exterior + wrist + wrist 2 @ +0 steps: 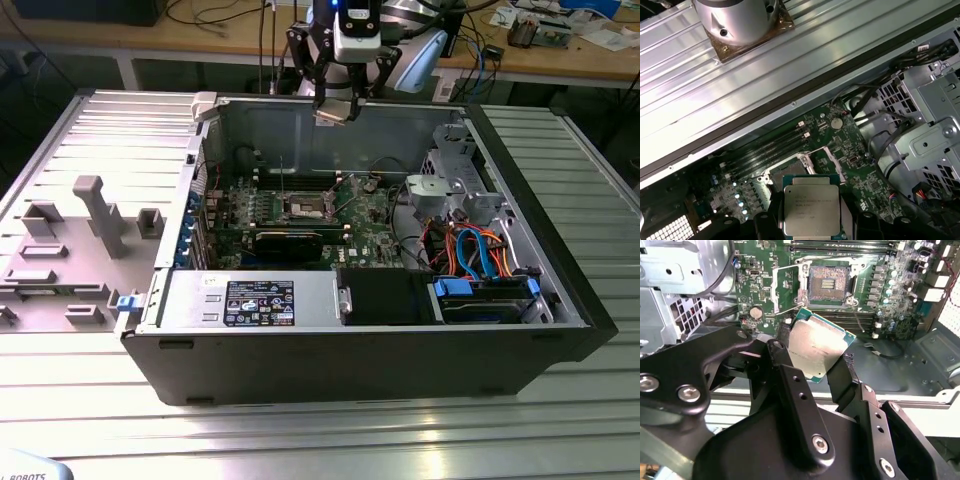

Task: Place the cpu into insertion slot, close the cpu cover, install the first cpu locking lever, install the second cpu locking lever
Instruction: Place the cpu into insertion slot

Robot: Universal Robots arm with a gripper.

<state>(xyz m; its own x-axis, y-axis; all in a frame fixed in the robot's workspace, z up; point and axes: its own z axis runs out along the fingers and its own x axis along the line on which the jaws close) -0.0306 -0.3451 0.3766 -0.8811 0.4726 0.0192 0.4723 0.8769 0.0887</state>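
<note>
Gripper [812,357] closed part-way on the cpu [816,342], gripping its opposite edges, metal top towards both wrist cameras; chip held clear above the green motherboard [765,290]; beyond it, the insertion slot [829,285] lies uncovered, contacts exposed.

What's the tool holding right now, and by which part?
The small flat square silver-grey cpu, pinched by two opposite side edges in the black tool, metal top exposed.

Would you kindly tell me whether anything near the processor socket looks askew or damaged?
Nothing stands out. The gripper holds the cpu by opposite edges over the case, and the insertion slot on the green board sits open, dark centre bare.
</note>
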